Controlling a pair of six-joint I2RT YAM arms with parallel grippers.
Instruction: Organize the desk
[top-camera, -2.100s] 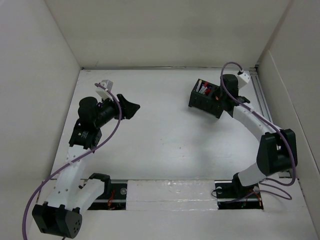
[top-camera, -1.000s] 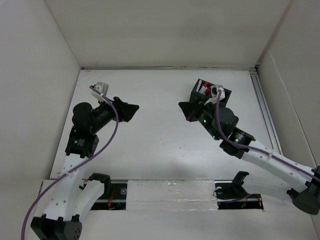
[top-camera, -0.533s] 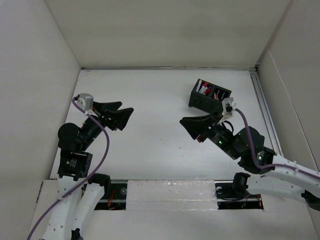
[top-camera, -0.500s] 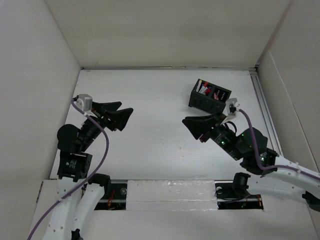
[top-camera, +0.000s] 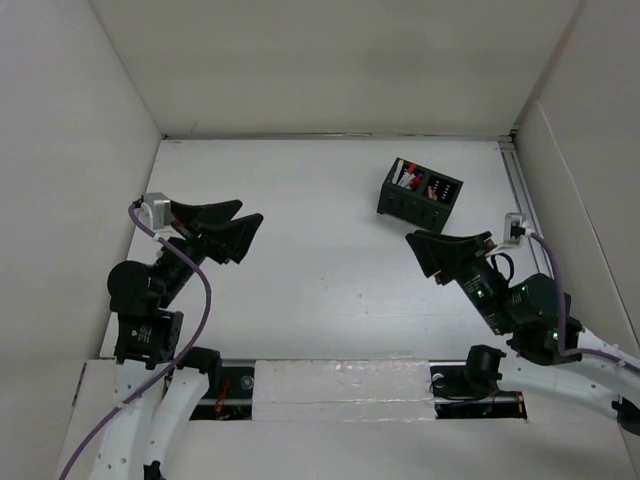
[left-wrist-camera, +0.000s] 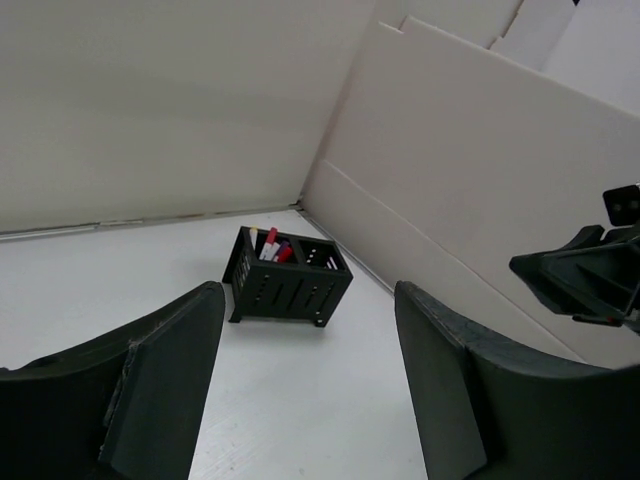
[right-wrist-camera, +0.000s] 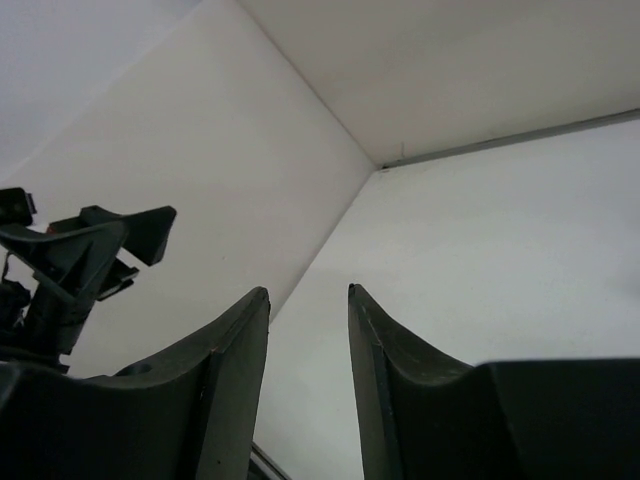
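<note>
The desk (top-camera: 320, 250) is a flat white tabletop between white walls. A small black organizer box (top-camera: 419, 197) with red and white pens in its left compartment stands at the back right; it also shows in the left wrist view (left-wrist-camera: 286, 278). My left gripper (top-camera: 238, 219) is open and empty, raised over the left side, pointing at the box. My right gripper (top-camera: 415, 246) is open and empty, raised in front of the box, pointing left. In the right wrist view (right-wrist-camera: 308, 292) its jaws stand a little apart with nothing between them.
White walls (top-camera: 330, 60) close in the back and both sides. A metal rail (top-camera: 340, 385) runs along the front edge between the arm bases. A track (top-camera: 528, 215) runs along the right edge of the desk.
Both arms have pulled back toward their bases and lifted. The right gripper has left the box and swung to the front right. The box has not moved.
</note>
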